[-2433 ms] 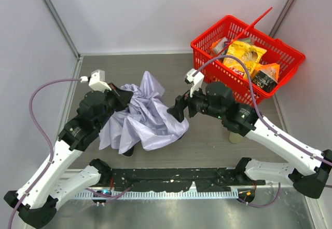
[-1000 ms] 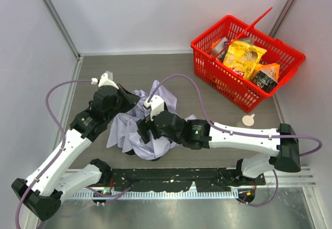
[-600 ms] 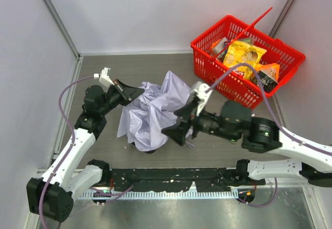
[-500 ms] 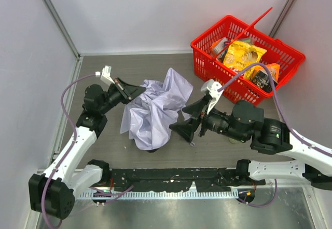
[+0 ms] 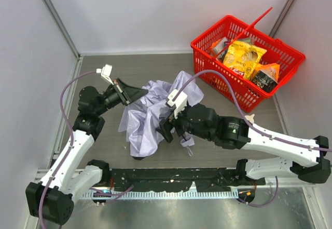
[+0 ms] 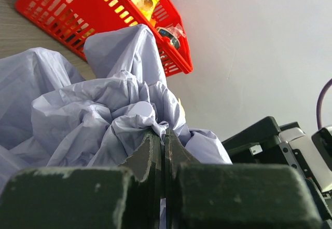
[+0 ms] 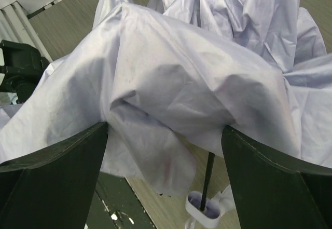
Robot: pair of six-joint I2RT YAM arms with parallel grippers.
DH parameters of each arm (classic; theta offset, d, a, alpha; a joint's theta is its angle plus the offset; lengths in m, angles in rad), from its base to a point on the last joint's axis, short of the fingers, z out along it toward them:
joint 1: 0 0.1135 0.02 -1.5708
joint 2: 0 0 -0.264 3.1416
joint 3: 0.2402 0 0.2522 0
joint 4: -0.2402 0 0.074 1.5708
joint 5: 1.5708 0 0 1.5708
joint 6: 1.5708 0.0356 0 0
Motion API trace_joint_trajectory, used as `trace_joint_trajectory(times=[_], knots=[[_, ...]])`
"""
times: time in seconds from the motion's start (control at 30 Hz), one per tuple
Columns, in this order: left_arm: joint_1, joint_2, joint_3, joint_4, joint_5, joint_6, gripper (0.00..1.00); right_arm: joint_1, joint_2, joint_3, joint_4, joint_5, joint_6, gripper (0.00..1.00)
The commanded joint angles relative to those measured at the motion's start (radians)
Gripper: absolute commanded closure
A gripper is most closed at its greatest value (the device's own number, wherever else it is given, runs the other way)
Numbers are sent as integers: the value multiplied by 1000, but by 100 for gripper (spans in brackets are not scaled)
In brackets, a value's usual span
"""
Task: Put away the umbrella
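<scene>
The umbrella (image 5: 148, 112) is a crumpled heap of pale lavender fabric at the table's middle left. My left gripper (image 5: 136, 92) is shut on a fold at the heap's upper left; the left wrist view shows the jaws pinching fabric (image 6: 160, 133). My right gripper (image 5: 165, 131) is wide open at the heap's right side, with fabric bulging between its fingers (image 7: 165, 128). Below the fabric in the right wrist view hang the thin black shaft (image 7: 208, 179) and the pale handle (image 7: 202, 209). The handle's loop strap (image 5: 187, 145) hangs above the table.
The red basket (image 5: 210, 76) with snack packets stands at the back right and also shows in the left wrist view (image 6: 78, 16). A small pale object (image 5: 249, 119) lies beside the right arm. Grey walls close the left, back and right sides.
My right gripper has swung left from beside the heap onto its right side, still open. My left gripper has kept its hold; the fabric has shifted slightly.
</scene>
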Motion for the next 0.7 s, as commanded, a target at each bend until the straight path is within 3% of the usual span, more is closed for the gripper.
trace_joint_trajectory(times=[0.0,0.1,0.67], knots=[[-1,-33,64,70,70,-18,100,-13,50,23,135,56,-21,5],[-1,-41,64,81,86,-22,100,-52,96,39,164,99,13,5],[-102,-5,51,291,208,-140,100,-200,225,-49,440,-129,-75,5]])
